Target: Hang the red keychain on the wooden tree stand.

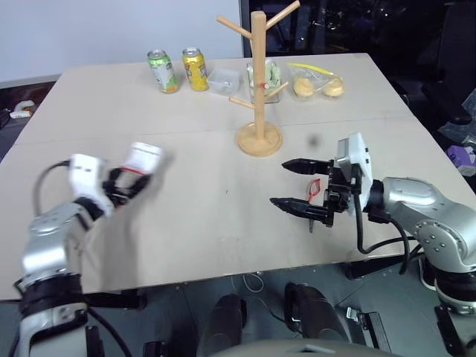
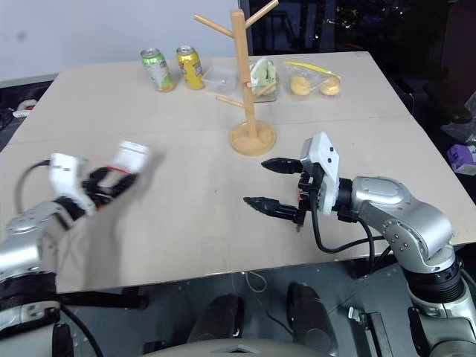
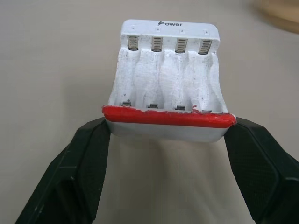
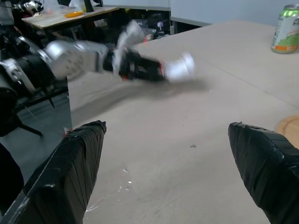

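- My left gripper [image 1: 132, 181] is clamped on a white battery charger [image 3: 168, 88] with a red edge, held up over the left part of the table [image 1: 193, 223]. That is not a thing this task needs.
- My right gripper [image 1: 301, 186] stands with its fingers spread wide, level, pointing across the table toward the left one, nothing between them.
- The red keychain [image 1: 313, 187]: I make out a small red loop with a dark bit hanging below it, just behind the right gripper's fingers, near the table's front edge. I cannot tell whether it lies on the table or hangs from the gripper body.
- The wooden tree stand [image 1: 259, 82] is upright at mid-table, beyond the right gripper, pegs free.
- Risk: the left arm is blurred, so moving fast; the charger could slip out and knock the stand or the cans.
- Risk: the cord is thin and sits close to the edge; a poor pinch may push it off the table.
- Risk: the stand looks light; bumping a peg while hooking could tip it.
- Writing: "Power" on the charger's top edge. The green can [image 1: 163, 71] and yellow can [image 1: 195, 69] have labels too small to read.
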